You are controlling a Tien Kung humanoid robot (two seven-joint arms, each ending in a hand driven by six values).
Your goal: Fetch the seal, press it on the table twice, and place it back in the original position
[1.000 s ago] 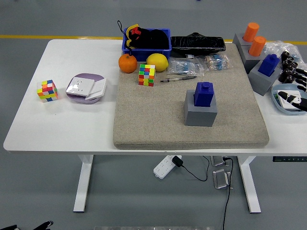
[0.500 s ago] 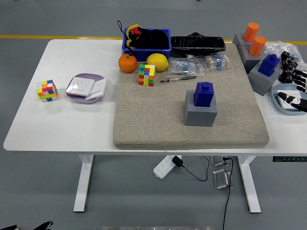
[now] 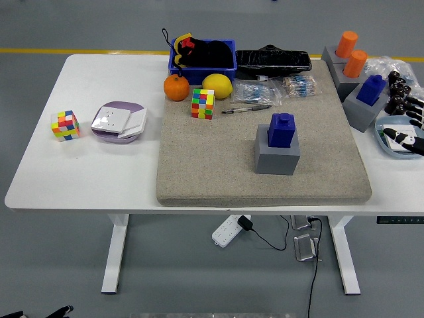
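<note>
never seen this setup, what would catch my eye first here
Most likely the blue seal on its grey block, alone in the middle of the beige felt mat. Next, the two colourful puzzle cubes, one on the mat's far left, one at the white table's left end.

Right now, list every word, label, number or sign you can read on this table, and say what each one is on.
No text here can be read.
White box on the purple tray: small marks, too blurred to read.
Clear packets on the mat: any print too small to read.
Blue seal on its grey block: no visible marking.
</note>
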